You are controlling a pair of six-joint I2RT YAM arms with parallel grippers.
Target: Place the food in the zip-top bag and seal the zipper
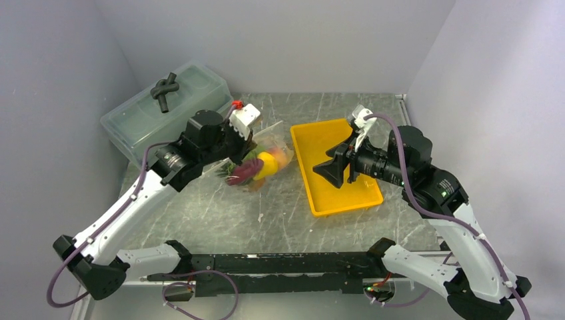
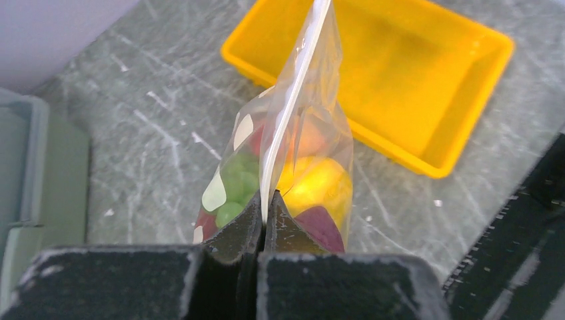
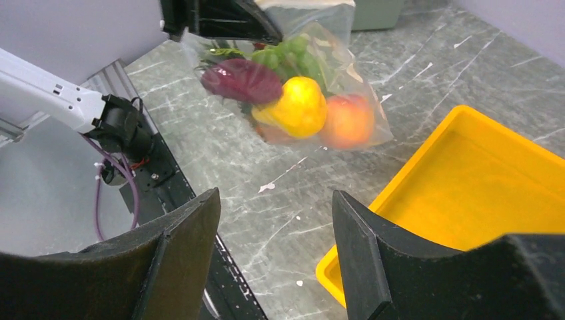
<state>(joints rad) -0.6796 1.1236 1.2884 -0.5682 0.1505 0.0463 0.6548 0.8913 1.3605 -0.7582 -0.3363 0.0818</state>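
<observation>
- Zip-top bag (image 3: 313, 73): hangs from the left gripper (image 2: 265, 203), low over the table (image 1: 220, 213), just beside the yellow tray (image 1: 320, 143). The food (image 3: 300, 107) is inside, sagging to the bag's lower end.
- Left gripper: jaws clamped together on the zipper (image 2: 300, 73) near its middle. Judged purpose: carry the bag by its zipper edge, to set it down.
- Right gripper (image 3: 276, 200): jaws apart, holding nothing, above the tray and facing the bag. Judged purpose: waiting out of the way.
- Seal: the strip is seen edge-on, so closure along its full length cannot be confirmed.
</observation>
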